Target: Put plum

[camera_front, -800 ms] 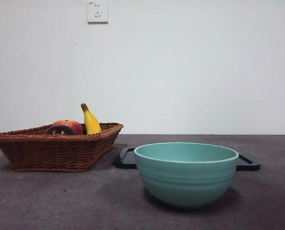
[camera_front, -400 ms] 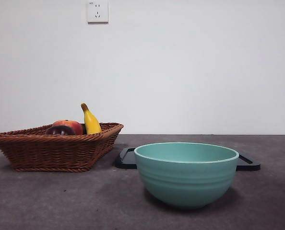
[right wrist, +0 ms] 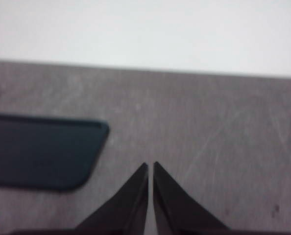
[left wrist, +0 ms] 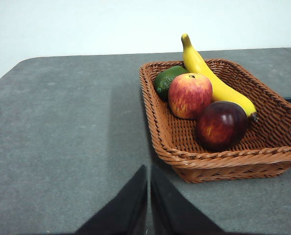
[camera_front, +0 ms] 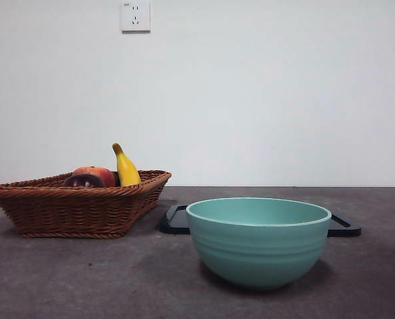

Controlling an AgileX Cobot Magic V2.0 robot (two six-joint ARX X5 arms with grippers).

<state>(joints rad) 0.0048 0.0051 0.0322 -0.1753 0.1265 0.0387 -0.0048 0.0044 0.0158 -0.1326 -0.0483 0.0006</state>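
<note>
Wicker basket (left wrist: 165,132): 1 plum (left wrist: 221,125), 1 apple (left wrist: 190,95), 1 banana (left wrist: 211,81), 1 green fruit; both grippers closed, empty.

Glossy plum (left wrist: 221,125); woven wicker basket (left wrist: 161,128); seemingly matt tray (right wrist: 40,149).

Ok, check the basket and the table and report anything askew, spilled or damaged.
Nothing stands out. The plum, the apple, the banana and a green fruit all lie inside the wicker basket. The green bowl stands upright, and the black tray lies flat behind it.
</note>
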